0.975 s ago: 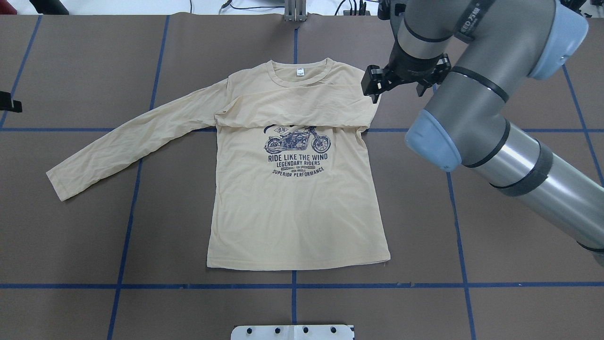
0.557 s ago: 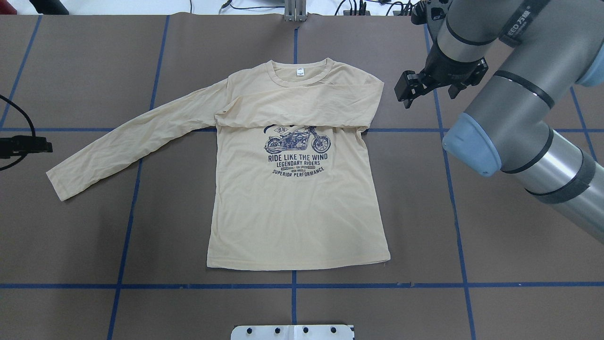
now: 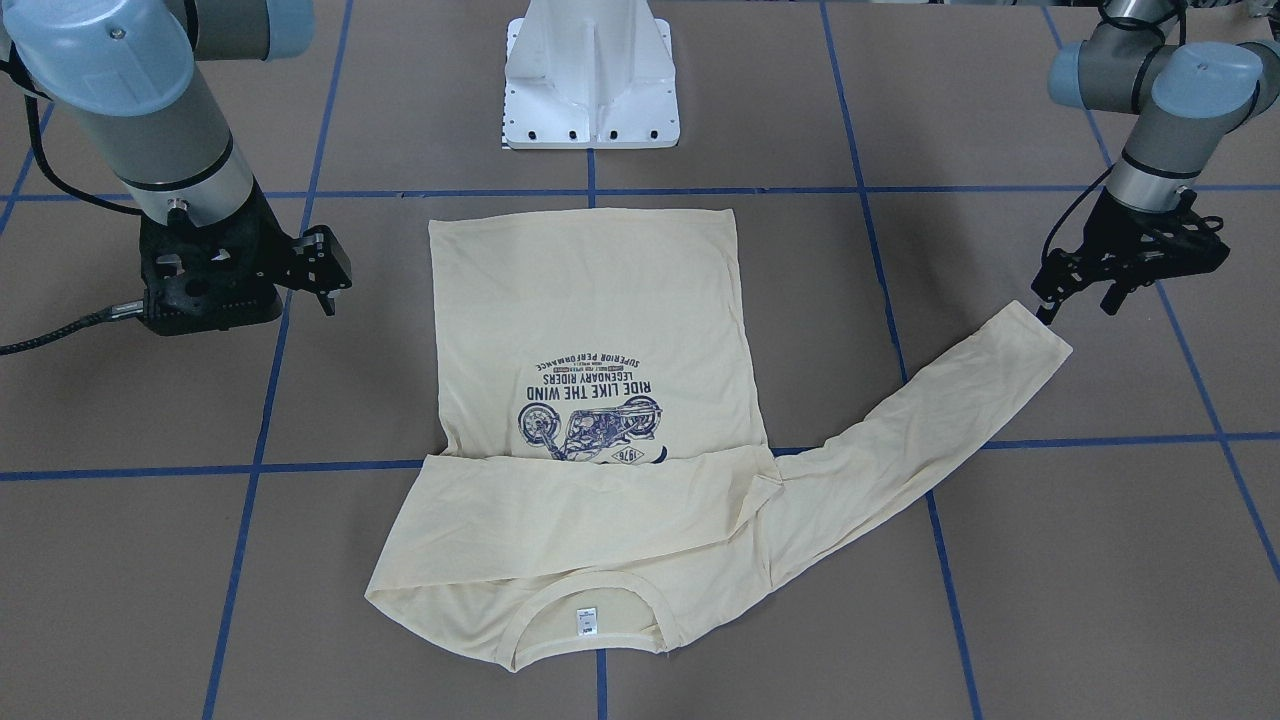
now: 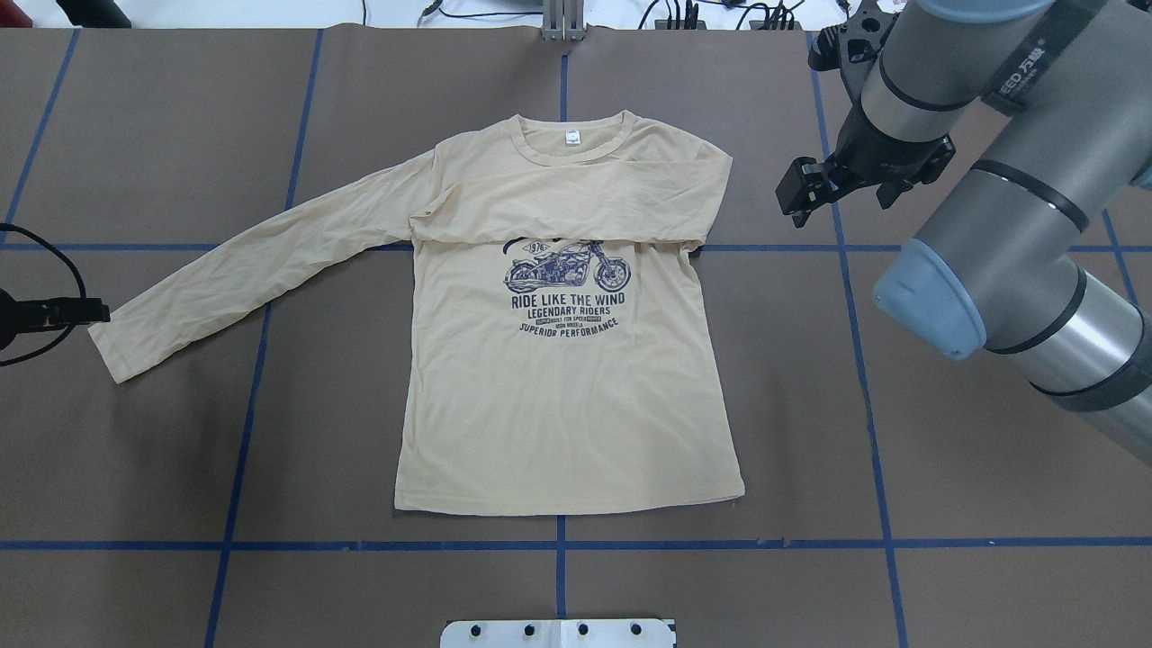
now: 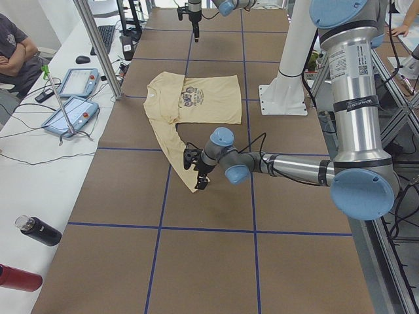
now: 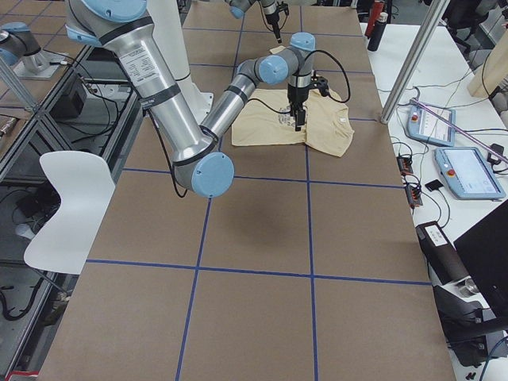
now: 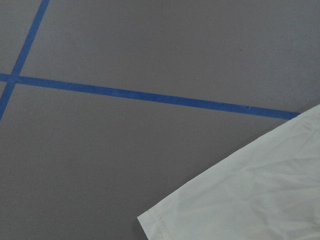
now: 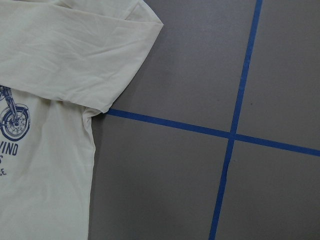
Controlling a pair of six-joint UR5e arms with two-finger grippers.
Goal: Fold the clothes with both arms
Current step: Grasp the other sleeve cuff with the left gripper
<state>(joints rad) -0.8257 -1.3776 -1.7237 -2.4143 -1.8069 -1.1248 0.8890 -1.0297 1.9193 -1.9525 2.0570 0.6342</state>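
The clothes are one cream-yellow long-sleeved shirt [image 4: 558, 405] lying flat and print-up on the brown table. One sleeve is folded across the chest [image 4: 576, 202]. The other sleeve stretches out to the overhead view's left and ends in a cuff [image 4: 112, 346]. My left gripper [image 3: 1078, 300] hangs open just beyond that cuff [image 3: 1030, 340], holding nothing; the left wrist view shows the cuff corner [image 7: 240, 200]. My right gripper [image 4: 839, 205] is open and holds nothing. It hovers over bare table a short way off the folded shoulder [image 8: 65, 50].
Blue tape lines [image 4: 864, 378] divide the brown table into squares. The white pedestal base [image 3: 590, 90] stands behind the shirt's hem. A side bench holds tablets [image 5: 69, 114] and bottles [image 5: 39, 230], with a person seated at its far end.
The right gripper has drawn away from the shirt's folded shoulder, out over bare table. The left gripper has come in from the edge to the outstretched sleeve's cuff.
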